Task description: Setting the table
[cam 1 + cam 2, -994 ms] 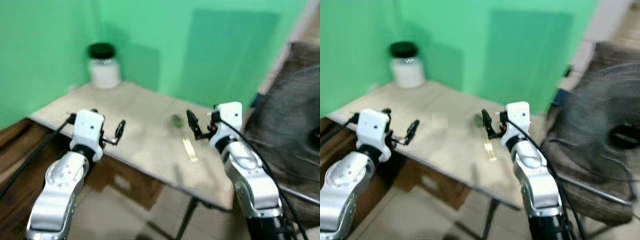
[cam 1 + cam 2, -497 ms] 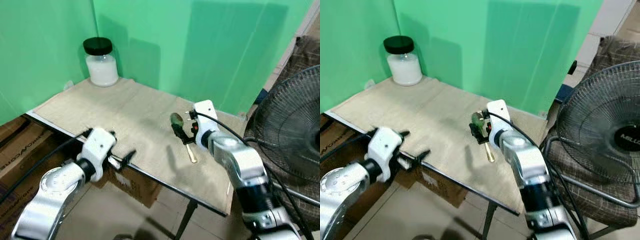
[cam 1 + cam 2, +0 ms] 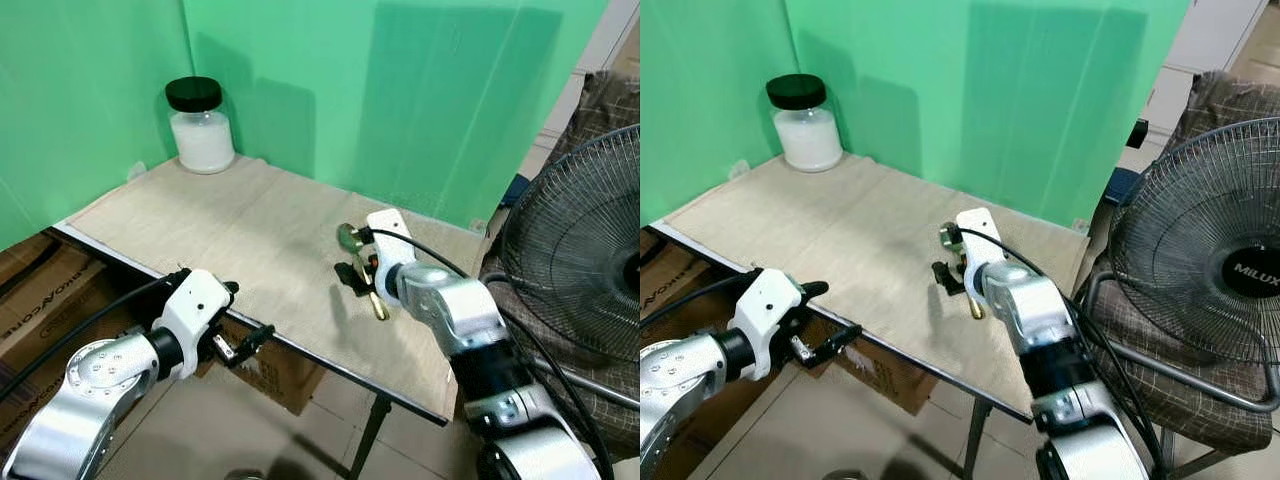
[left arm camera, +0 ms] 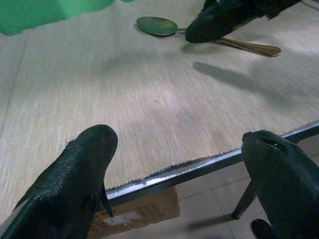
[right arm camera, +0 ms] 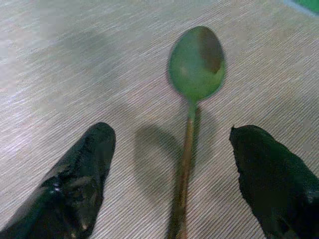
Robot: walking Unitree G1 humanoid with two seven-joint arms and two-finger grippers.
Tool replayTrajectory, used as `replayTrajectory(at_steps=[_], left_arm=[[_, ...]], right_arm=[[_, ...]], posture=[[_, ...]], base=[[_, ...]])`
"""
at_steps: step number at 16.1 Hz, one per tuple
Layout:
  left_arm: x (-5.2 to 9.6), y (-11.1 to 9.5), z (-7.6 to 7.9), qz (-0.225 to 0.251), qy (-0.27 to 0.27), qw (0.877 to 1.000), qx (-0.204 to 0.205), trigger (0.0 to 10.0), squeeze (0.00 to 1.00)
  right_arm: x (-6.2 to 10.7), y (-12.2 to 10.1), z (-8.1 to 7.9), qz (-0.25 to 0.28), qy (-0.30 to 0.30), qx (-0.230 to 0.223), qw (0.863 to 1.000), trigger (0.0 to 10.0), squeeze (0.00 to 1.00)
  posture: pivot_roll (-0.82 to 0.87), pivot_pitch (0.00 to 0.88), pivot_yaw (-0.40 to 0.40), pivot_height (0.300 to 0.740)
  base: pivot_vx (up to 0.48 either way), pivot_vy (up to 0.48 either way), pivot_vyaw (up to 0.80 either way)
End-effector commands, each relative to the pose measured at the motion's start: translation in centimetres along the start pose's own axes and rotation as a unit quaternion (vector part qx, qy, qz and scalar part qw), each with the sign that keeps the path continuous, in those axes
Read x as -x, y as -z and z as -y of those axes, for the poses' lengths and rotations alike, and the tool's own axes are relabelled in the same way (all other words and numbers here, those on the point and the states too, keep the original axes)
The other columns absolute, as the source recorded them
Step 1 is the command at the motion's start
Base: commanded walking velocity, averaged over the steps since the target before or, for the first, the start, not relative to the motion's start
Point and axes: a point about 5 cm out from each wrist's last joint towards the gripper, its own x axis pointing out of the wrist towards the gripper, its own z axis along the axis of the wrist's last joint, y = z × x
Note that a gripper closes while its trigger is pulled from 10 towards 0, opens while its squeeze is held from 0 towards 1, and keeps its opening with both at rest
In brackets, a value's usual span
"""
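The spoon (image 5: 192, 99) lies flat on the tabletop (image 3: 200, 220), toward its right half, well apart from the lidded jar (image 3: 201, 125) that stands in the far corner at about 10 o'clock. Its bowl points to 12 o'clock, away from the robot, and its slim golden handle runs back toward 5 o'clock.

The right pincer (image 3: 352, 262) hovers just above the spoon with its two black fingers (image 5: 75, 174) spread, one on each side of the neck, touching nothing. The left pincer (image 3: 245, 338) hangs at the near edge of the tabletop at about 7 o'clock, also spread and holding nothing.

The spoon looks like thin, stiff metal: light, hard and probably slick, and lying so low that the fingertips will likely have to press close to the surface. The narrow neck just behind the bowl seems the best place to pinch, squeezing across the handle's width so it cannot swivel or slide out.
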Motion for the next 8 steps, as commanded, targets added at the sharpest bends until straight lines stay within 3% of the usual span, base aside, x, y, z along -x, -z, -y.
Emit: replayTrajectory(at_steps=[1,8], left_arm=[[0.10,-0.30,0.08,0.000,0.009,1.000,-0.008,10.0,0.00],[0.12,-0.25,0.26,-0.002,0.020,1.000,-0.010,10.0,0.00]], right_arm=[[-0.33,-0.19,0.22,-0.004,0.009,0.000,1.000,0.0,0.00],[-1.14,-0.22,-0.03,-0.009,0.003,-0.003,1.000,0.0,0.00]], posture=[[0.19,0.000,-0.032,0.740],[0.19,0.000,-0.031,0.740]], base=[[0.000,0.000,0.00],[0.000,0.000,0.00]])
